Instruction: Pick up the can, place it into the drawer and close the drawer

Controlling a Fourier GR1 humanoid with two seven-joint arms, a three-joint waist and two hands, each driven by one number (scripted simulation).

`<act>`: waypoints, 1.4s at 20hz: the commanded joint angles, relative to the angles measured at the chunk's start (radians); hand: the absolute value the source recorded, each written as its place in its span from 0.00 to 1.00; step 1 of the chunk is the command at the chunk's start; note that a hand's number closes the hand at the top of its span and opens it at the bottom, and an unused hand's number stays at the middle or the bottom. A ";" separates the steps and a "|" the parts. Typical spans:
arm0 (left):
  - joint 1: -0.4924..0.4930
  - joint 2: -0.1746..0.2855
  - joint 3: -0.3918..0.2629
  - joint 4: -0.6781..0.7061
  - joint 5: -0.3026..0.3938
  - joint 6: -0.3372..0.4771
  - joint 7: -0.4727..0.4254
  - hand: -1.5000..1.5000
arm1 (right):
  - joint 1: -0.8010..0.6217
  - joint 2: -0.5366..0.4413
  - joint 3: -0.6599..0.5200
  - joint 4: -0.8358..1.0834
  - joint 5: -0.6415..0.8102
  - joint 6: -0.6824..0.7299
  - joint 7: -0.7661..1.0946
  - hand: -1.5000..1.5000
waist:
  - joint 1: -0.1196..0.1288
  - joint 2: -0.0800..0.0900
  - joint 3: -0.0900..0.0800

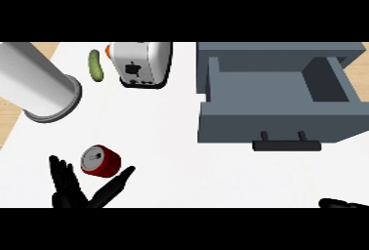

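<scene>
A red can (99,160) with a silver top stands on the white counter at the lower left. My left hand (74,192) is just below it, open, with straight fingers to the can's left and the thumb reaching up at its right; nothing is grasped. The grey drawer (277,100) at the right is pulled open and its inside looks bare; its dark handle (286,144) faces the near side. Only a dark tip of my right hand (343,203) shows at the lower right edge.
A silver toaster (140,63) stands at the back with a green cucumber (95,65) to its left. A large metal cylinder (36,83) stands at the far left. White counter (216,171) stretches between the can and the drawer.
</scene>
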 commanded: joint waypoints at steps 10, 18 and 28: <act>-0.125 -0.002 0.157 0.370 0.282 -0.153 -0.296 0.00 | -0.012 0.018 -0.037 0.054 0.016 0.042 -0.046 0.00 | 0.000 0.001 0.000; -0.189 -0.002 0.252 0.556 0.372 -0.263 -0.415 0.00 | 0.043 0.022 -0.055 -0.106 -0.022 0.070 0.057 0.00 | -0.004 0.000 0.000; -0.348 0.058 0.296 0.735 0.362 -0.371 -0.447 0.00 | -0.134 0.003 -0.043 0.034 0.061 0.017 0.081 0.00 | 0.002 0.002 0.000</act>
